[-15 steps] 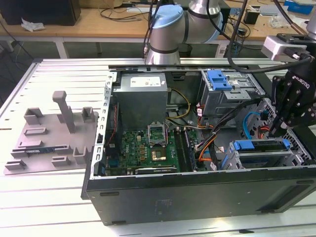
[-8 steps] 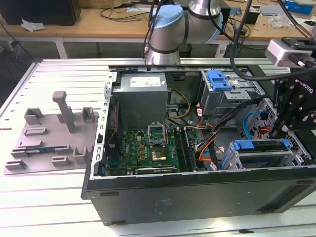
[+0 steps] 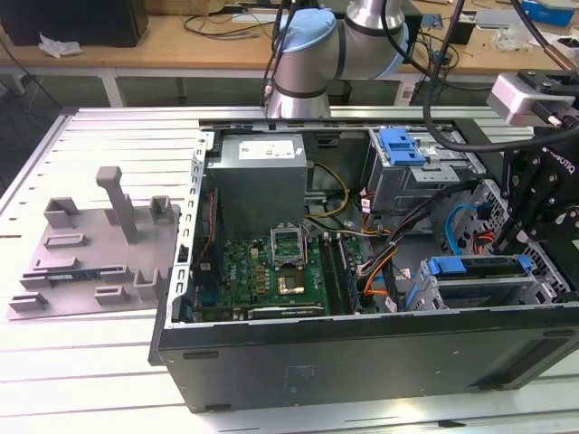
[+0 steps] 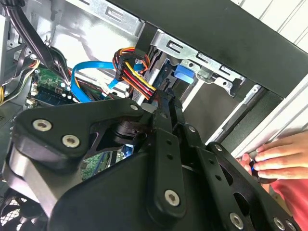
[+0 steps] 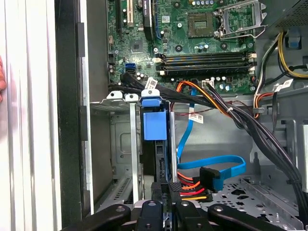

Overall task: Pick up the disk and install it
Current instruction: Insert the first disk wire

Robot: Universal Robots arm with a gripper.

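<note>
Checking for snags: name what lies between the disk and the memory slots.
A black cable bundle crosses between disk and memory slots, in the first wrist view.

Work surface: pale slatted metal table (image 3: 99, 145), long grooves running across exterior view; soft glare on near slats. Same pale slats at edge of both wrist views. Behind table: wooden workbench (image 3: 181, 43) on white legs (image 3: 113, 89), spanning exterior view's back. Bench clutter: black box (image 3: 77, 20) toward exterior view's left, crumpled white scrap (image 3: 59, 47) beside it, loose cables (image 3: 222, 23) mid-bench. Under bench: strip of floor (image 3: 54, 86), probably grey-green, too shaded to be sure. Light even, diffuse, shadows faint.
</note>
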